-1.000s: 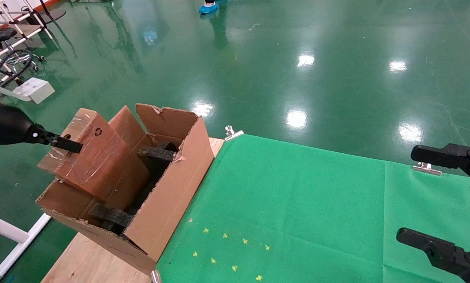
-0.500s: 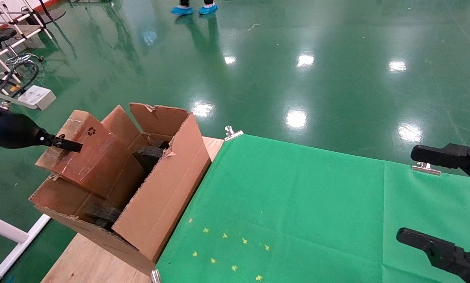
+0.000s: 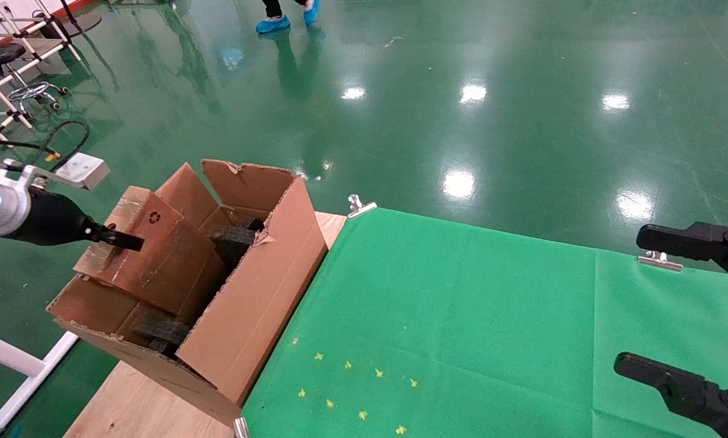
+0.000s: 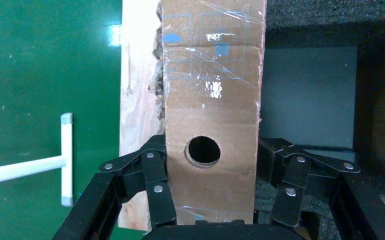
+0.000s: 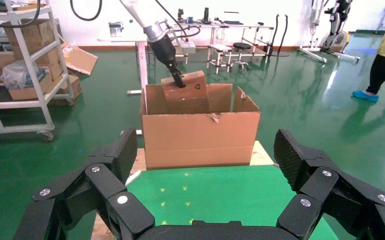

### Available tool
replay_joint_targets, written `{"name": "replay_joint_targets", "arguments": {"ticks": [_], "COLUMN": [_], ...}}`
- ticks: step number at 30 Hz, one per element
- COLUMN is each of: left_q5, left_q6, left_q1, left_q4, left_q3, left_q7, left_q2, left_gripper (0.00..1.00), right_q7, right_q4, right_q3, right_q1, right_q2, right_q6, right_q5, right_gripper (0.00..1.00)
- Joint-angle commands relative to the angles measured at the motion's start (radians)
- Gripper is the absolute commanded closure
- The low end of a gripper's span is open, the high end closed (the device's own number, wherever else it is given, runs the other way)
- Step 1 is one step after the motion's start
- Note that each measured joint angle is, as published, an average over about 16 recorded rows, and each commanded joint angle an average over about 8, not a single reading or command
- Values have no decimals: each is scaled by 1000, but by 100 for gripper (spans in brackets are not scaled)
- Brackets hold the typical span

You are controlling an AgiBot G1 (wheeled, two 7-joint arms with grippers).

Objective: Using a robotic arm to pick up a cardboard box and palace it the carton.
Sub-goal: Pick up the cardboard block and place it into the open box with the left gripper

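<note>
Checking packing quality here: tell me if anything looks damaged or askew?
The carton has ragged, torn edges. The cardboard box, clamped in the left gripper, sits tilted, half above the rim. The right gripper idles open over the green cloth.

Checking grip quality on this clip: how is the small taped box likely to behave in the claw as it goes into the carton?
The box is wrapped in shiny tape, so it may slip. It looks stiff: its sides stay flat under the left claw. Tilted partway into the carton, it could catch on the foam blocks.
</note>
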Motion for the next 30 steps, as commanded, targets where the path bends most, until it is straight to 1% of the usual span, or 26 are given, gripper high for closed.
{"name": "replay_joint_targets", "arguments": {"ticks": [1, 17, 30], "left_q5": [-5, -35, -58], "left_q6": [-12, -69, -158], "left_q1": [16, 119, 218], "left_q4": [3, 13, 13], "left_q3": [-3, -25, -41], "left_q7": [-3, -36, -74], "left_q2": [7, 49, 94], "left_gripper": [100, 100, 100], "right_q7": [0, 0, 0], "right_q4": [0, 0, 0], "right_q3": [0, 0, 0], "right_q1": [0, 0, 0], "right_q2": [0, 0, 0], "right_q6": [0, 0, 0], "right_q5": [0, 0, 0], "right_gripper": [0, 0, 0]}}
